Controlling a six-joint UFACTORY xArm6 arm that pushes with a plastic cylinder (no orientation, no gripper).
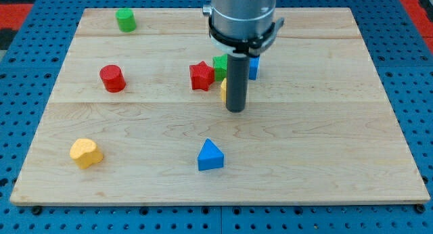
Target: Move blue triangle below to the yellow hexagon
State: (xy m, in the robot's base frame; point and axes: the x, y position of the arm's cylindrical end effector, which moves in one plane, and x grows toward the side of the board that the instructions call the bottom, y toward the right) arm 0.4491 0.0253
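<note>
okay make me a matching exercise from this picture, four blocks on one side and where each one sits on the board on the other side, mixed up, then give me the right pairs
Blocks:
1. green cylinder
2. red cylinder
3. yellow heart-shaped block
4. blue triangle

Places:
A. bottom left of the view
B. bottom middle, below my tip
C. top left of the view
D. left side, mid-height

Pairs: 1-C, 2-D, 3-A, 4-B
</note>
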